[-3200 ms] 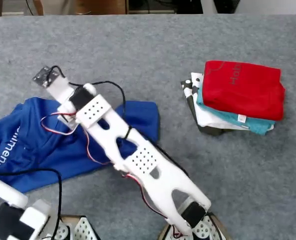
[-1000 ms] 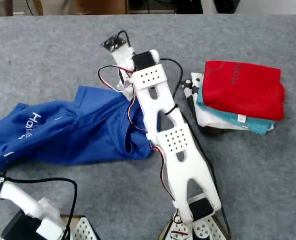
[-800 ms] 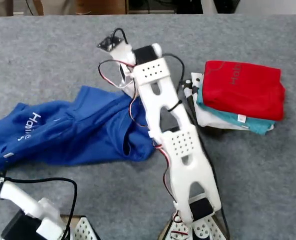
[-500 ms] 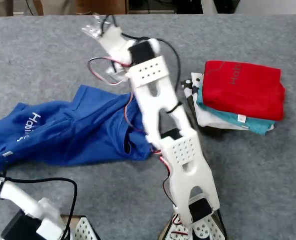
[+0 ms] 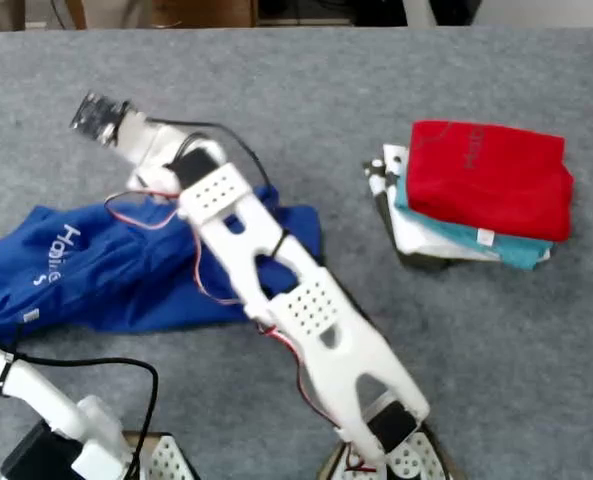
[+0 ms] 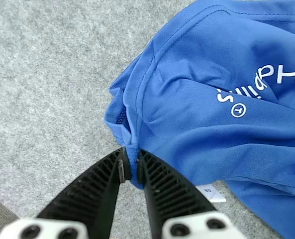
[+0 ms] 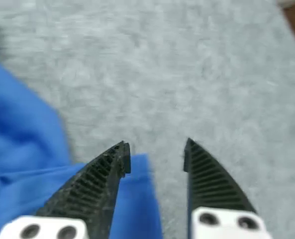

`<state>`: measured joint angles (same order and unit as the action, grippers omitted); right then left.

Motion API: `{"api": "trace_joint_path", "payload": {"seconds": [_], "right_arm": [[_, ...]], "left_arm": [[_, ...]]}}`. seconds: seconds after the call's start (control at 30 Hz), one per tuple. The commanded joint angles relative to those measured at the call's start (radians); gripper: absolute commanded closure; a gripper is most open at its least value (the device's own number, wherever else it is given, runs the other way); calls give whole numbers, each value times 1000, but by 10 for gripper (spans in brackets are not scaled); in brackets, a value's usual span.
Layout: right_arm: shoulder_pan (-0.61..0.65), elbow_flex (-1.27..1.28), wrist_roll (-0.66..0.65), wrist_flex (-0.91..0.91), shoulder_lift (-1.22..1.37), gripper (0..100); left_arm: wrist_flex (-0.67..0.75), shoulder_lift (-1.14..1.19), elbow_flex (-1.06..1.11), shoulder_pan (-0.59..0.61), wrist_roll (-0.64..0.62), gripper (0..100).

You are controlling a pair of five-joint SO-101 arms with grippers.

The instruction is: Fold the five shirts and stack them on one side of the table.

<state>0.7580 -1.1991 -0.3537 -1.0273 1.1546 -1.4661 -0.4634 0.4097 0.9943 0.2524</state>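
1. My left claw [image 6: 131, 160] is clamped together on a folded edge of the blue shirt [image 6: 212, 114]. A thin ridge of fabric is pinched between the two black fingers.
2. My right claw [image 7: 154, 149] stands apart with nothing between its fingers. One finger is over a corner of the blue fabric and the other over bare grey table [image 5: 376, 90]. I cannot tell whether either finger touches down.
3. From the high camera, the right arm [image 5: 276, 280] stretches from the near edge diagonally across the blue shirt, with its wrist at the shirt's far side. The left arm [image 5: 36, 400] sits at the near left corner.
4. The blue shirt lies loose and rumpled, not folded, on the left half of the table. Its long axis runs across the table from the left edge toward the middle. The white lettering is near the left end, and a small white tag [image 5: 26, 316] lies at its near edge.
5. I count one unfolded shirt, the blue one.
6. On the right side, well apart from it, I count four folded shirts in one stack. The red shirt [image 5: 486, 180] is on top, then the teal shirt [image 5: 511, 250], the white shirt [image 5: 416, 235], and the dark shirt [image 5: 421, 262] at the bottom.
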Motion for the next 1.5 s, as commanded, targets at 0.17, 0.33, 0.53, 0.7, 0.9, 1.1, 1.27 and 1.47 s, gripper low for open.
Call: {"api": "trace_joint_path", "payload": {"seconds": [0.17,0.33,0.53,0.7,0.9,1.1,1.27,1.47], "right_arm": [[-4,-42,-11,-74,44,789],[-7,-62,-12,-126,48,789],[-1,-59,-147,-129,50,802],[8,-85,-193,-121,74,992],[8,-104,-186,-129,87,998],[-21,-104,-190,-161,85,995],[-61,-107,-192,-322,77,967],[-134,-113,-192,-609,62,947]], "left_arm": [[-8,-35,-34,-9,2,982],[-2,-27,-34,-12,2,982],[0,-25,-41,-25,2,982],[48,-25,-41,-23,2,982],[43,-25,-35,-20,2,982],[41,-31,-34,-15,2,982],[41,-35,-34,-15,2,982],[37,-35,-43,-21,2,982]]}}
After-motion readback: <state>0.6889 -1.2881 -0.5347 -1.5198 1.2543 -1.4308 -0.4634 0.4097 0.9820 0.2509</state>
